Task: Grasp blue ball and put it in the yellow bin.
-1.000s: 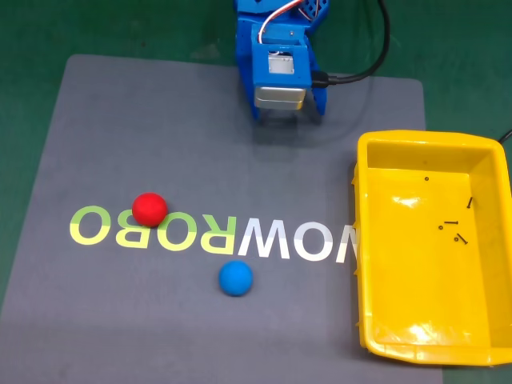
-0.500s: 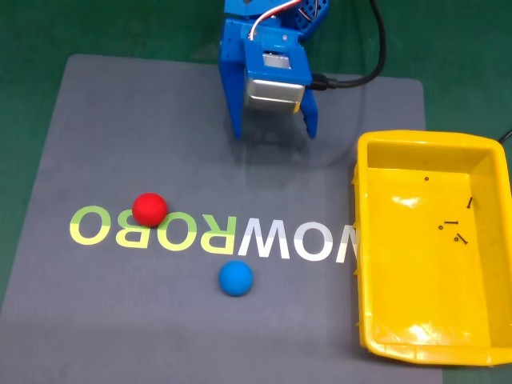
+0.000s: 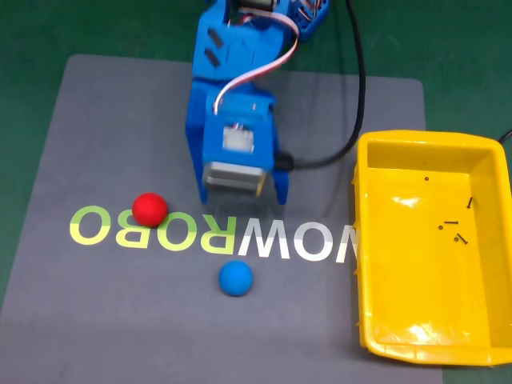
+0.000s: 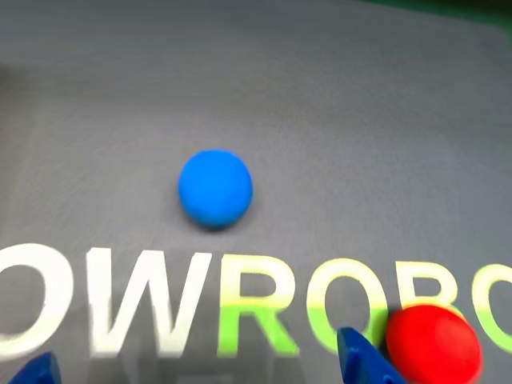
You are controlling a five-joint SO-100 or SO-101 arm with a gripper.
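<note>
while spread wide, the end effector point(image 4: 204, 368) holds nothing.

Grey lettered mat point(image 3: 120, 120) on a green tabletop point(image 3: 32, 32), evenly lit.

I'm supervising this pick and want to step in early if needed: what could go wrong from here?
1. The red ball lies right beside one gripper fingertip in the wrist view; a slight drift could knock or grab it instead.
2. The blue ball sits loose on the mat; a finger touching it off-centre may roll it away.
3. The yellow bin has raised walls, so a low carry might clip its rim.
</note>
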